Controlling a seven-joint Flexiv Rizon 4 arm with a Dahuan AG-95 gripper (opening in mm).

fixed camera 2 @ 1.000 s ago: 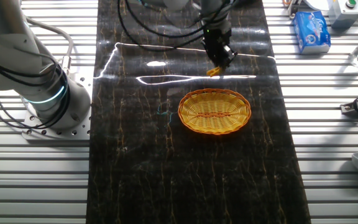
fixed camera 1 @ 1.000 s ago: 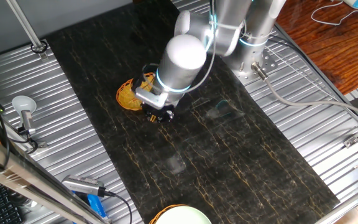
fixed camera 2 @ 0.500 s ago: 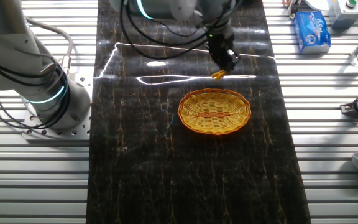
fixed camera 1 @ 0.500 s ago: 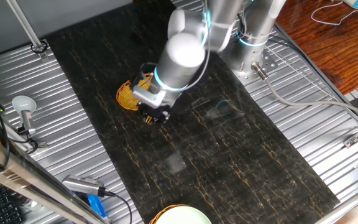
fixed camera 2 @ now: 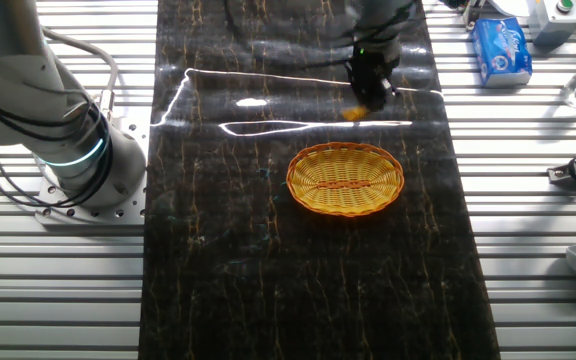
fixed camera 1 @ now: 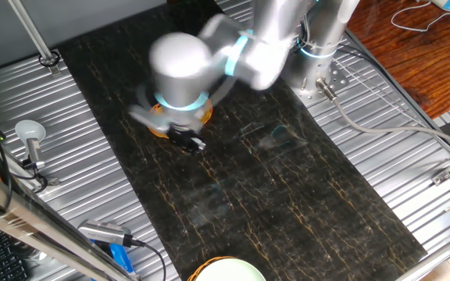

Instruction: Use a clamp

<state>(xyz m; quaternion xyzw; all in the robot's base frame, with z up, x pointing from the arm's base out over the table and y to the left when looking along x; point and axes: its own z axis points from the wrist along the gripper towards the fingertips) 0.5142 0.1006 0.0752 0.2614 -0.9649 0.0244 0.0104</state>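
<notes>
The black two-finger gripper (fixed camera 2: 372, 92) is positioned low over the dark marbled counter mat (fixed camera 2: 268, 260), near its far edge in the other fixed view. The small yellow-orange plastic clamp (fixed camera 2: 354, 112) sits at the fingertips, gripped by the nearly closed jaws. The round yellow-orange woven basket (fixed camera 2: 345, 179) stands near the clamp, apart from it, toward the mat centre.

Two baskets (fixed camera 2: 345, 179) (one clamp (fixed camera 2: 353, 113))
</notes>
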